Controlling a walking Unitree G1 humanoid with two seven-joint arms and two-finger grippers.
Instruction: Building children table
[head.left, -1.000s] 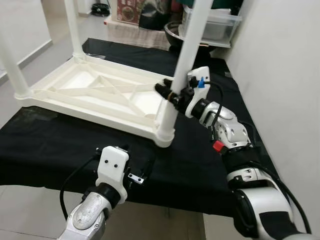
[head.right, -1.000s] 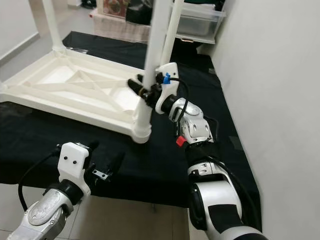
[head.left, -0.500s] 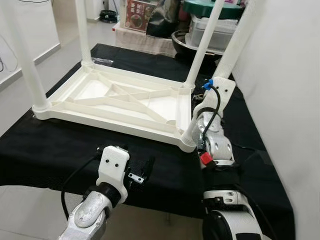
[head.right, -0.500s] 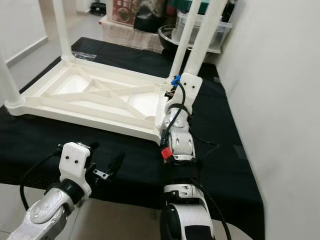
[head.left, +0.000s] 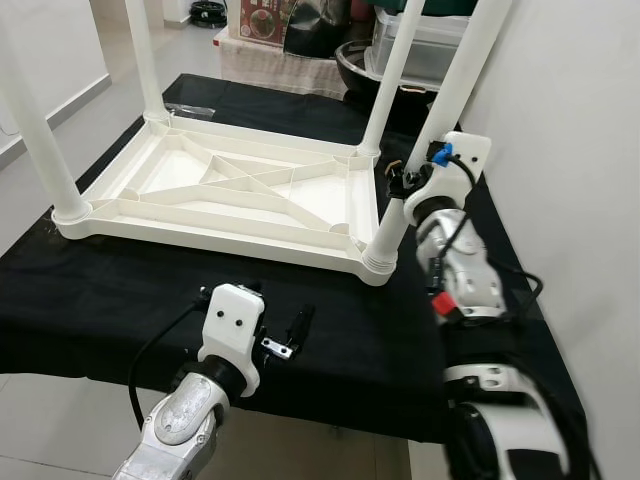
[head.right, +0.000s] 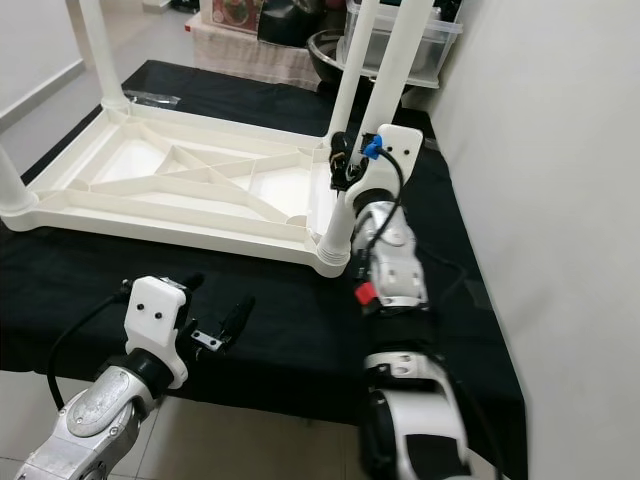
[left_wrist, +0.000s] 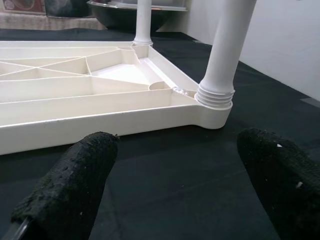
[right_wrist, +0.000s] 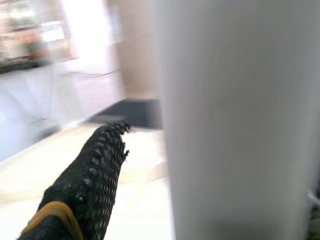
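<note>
- Table top (head.left: 230, 195) lies upside down on the black cloth (head.left: 90, 290), its ribbed underside facing up and its legs rising from the corners — you are working on the near right corner.
- Near right leg (head.left: 440, 110) stands in its socket at that corner, with its long axis running steeply upward and leaning slightly to the right. That axis is what your next move turns on, I judge: any push or twist to seat the leg has to run down along it into the socket.
- Right gripper (head.right: 340, 160) is up against that leg partway up the shaft. In the right wrist view one black finger (right_wrist: 90, 180) lies beside the white tube — I cannot tell whether the jaws are clamped on it or merely alongside.
- Left gripper (head.left: 285, 335) hovers low over the cloth in front of the table's near edge, fingers spread and holding nothing. The corner socket (left_wrist: 215, 102) sits ahead of it, a little to the right.
- Nearer arm for the leg is plainly your right one; the left could steady the table edge.
- Count: one table top, four legs standing, two grippers.
</note>
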